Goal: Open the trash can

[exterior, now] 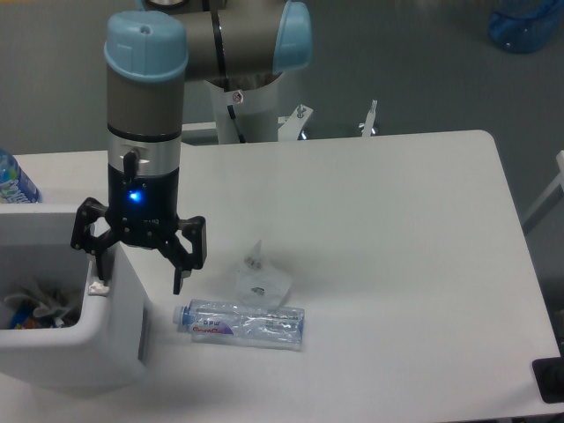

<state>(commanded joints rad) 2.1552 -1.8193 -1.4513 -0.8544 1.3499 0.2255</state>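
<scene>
The white trash can [97,348] stands at the table's front left corner. Its top stands open, and crumpled rubbish [31,308] shows inside; the lid itself is out of sight. My gripper [139,284] hangs open over the can's right rim. Its left finger [100,269] presses down on the button strip at the rim, and its right finger [181,264] hangs outside the can's right wall. Nothing is held between the fingers.
A crushed clear bottle [240,323] lies on the table just right of the can, with a crumpled clear wrapper [262,278] behind it. A blue-labelled bottle [13,181] stands behind the can. The table's edge runs along the right and front.
</scene>
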